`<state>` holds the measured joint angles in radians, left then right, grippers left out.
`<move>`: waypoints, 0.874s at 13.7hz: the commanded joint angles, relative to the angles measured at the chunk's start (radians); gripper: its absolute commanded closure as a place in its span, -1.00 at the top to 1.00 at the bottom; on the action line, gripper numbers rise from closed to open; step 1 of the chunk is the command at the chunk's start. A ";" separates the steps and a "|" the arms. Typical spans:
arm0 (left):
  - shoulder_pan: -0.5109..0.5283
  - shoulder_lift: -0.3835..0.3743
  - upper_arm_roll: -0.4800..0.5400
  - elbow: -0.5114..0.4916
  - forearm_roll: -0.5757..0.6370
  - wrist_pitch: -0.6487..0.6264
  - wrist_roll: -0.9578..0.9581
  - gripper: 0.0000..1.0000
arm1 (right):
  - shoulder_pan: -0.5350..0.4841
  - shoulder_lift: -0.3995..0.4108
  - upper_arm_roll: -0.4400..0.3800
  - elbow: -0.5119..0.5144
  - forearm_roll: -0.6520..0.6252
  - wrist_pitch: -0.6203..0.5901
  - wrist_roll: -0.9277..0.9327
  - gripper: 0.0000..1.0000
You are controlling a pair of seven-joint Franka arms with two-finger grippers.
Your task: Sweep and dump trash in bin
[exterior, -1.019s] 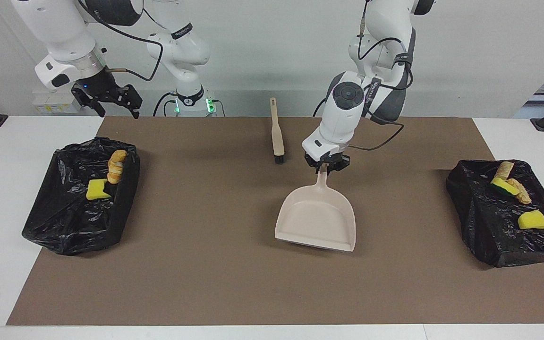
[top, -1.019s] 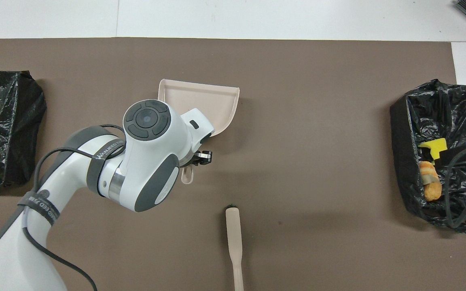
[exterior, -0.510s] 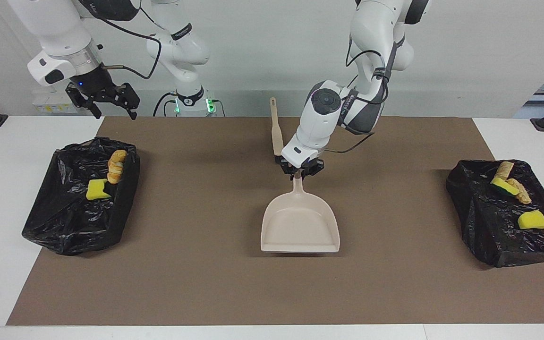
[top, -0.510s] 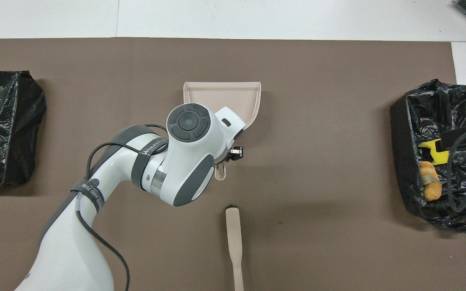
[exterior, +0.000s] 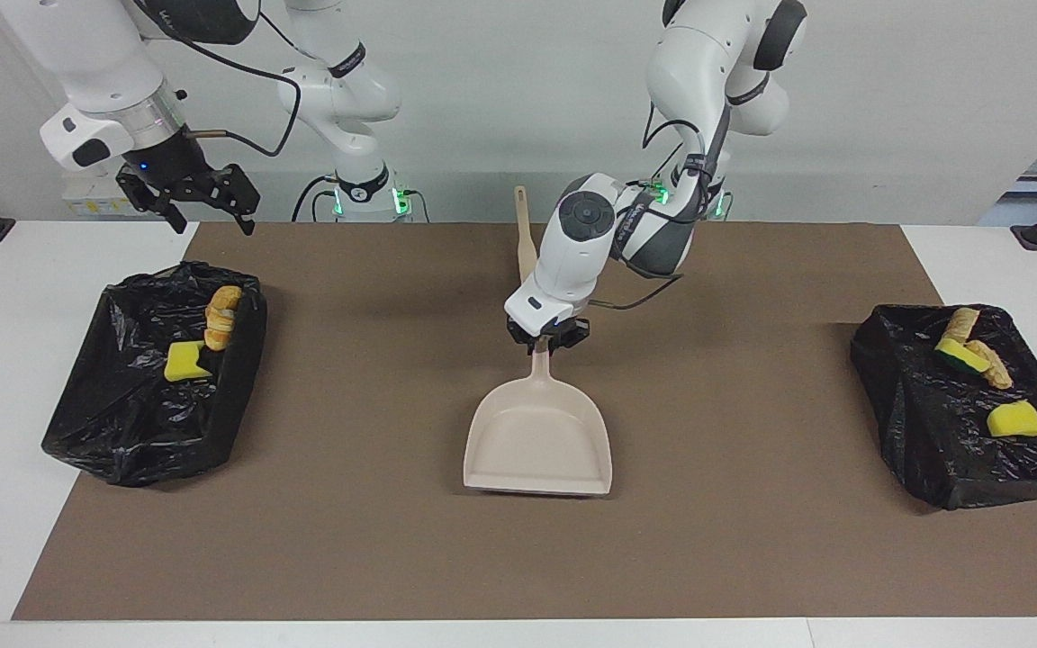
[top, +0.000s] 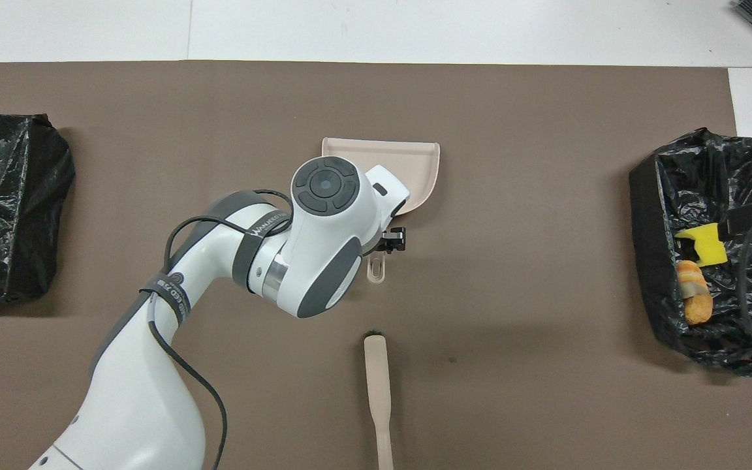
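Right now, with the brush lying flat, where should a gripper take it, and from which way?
Probably the slim handle of the brush, about midway along, coming straight down with the fingers across its width. It lies flat and lengthwise toward the robots, its bristle end toward the dustpan, so the narrow sides are free and nothing lies beside it.

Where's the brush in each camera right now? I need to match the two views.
Facing view: the brush lies at top centre, partly hidden by the left arm.
Overhead view: the brush lies at bottom centre, in plain sight.
Shared landmark: the dustpan, farther from the robots than the brush.
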<state>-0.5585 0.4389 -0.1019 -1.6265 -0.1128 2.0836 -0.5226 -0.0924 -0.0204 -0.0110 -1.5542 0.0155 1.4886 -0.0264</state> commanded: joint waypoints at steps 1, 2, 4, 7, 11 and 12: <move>0.067 -0.116 0.010 -0.079 -0.011 -0.072 0.051 1.00 | -0.006 -0.019 0.017 0.002 0.009 -0.027 0.013 1.00; 0.106 -0.161 0.010 -0.119 -0.011 -0.092 0.106 1.00 | -0.001 -0.032 0.019 -0.016 0.000 -0.024 0.011 1.00; 0.193 -0.245 0.013 -0.202 -0.002 -0.117 0.200 1.00 | 0.013 -0.052 0.019 -0.058 -0.003 0.034 0.011 1.00; 0.331 -0.414 0.013 -0.325 0.001 -0.142 0.381 1.00 | 0.011 -0.058 0.019 -0.078 -0.003 0.082 0.019 1.00; 0.463 -0.496 0.014 -0.291 0.082 -0.252 0.542 1.00 | 0.008 -0.052 0.019 -0.067 0.014 0.067 0.092 1.00; 0.495 -0.499 0.014 -0.255 0.082 -0.285 0.582 1.00 | -0.001 -0.052 0.016 -0.067 0.015 0.065 0.095 1.00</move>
<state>-0.1179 -0.0244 -0.0766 -1.8930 -0.0514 1.8409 -0.0088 -0.0764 -0.0505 0.0025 -1.5959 0.0156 1.5461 0.0444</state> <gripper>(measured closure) 0.000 0.000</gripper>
